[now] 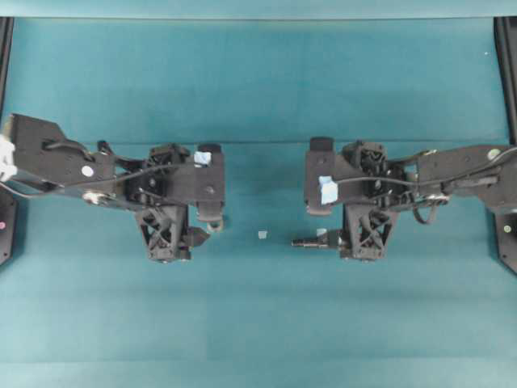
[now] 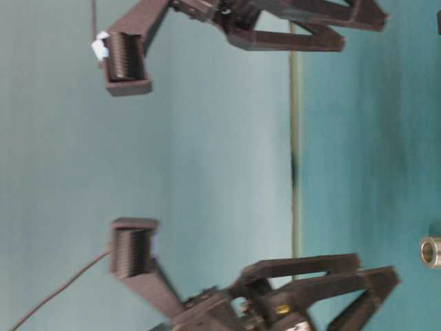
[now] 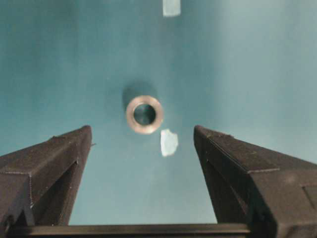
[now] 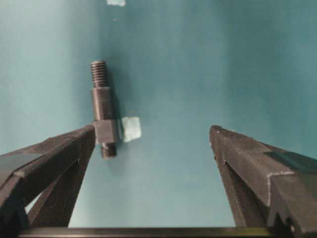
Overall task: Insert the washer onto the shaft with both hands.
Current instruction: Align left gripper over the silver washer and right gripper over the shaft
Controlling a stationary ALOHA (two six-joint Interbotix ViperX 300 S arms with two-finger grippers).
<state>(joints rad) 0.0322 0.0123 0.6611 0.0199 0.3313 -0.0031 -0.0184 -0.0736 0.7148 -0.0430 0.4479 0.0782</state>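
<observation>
- The left pincer [image 3: 143, 136] stands wide open with nothing between its jaws; in the left wrist view both dark fingers [image 3: 47, 163] splay out to either side of bare teal cloth.
- The washer [image 3: 144, 114] lies flat on the table [image 3: 257, 59], just ahead of the left pincer's fingertips and roughly centred in the gap, a little nearer the left finger. It touches neither finger.
- A small pale tape scrap [image 3: 169, 142] lies just beside the washer, on the side nearer the pincer; a second scrap [image 3: 171, 7] sits well beyond it, at the top edge of that view.
- The right pincer [image 4: 153, 136] is likewise spread wide and grips nothing.
- The shaft [image 4: 103, 110] lies on the cloth ahead of the right pincer, lengthwise along the pincer's reach, its threaded end pointing away. Its thicker collar sits right by the tip of the left-hand finger [image 4: 54, 158] in the right wrist view; whether they touch cannot be told.
- Another pale tape scrap [image 4: 131, 128] lies just beside the collar, inside the gap.
- From overhead, the two pincers face each other across the middle, well apart, with the shaft [image 1: 311, 242] poking out beside the right one.
</observation>
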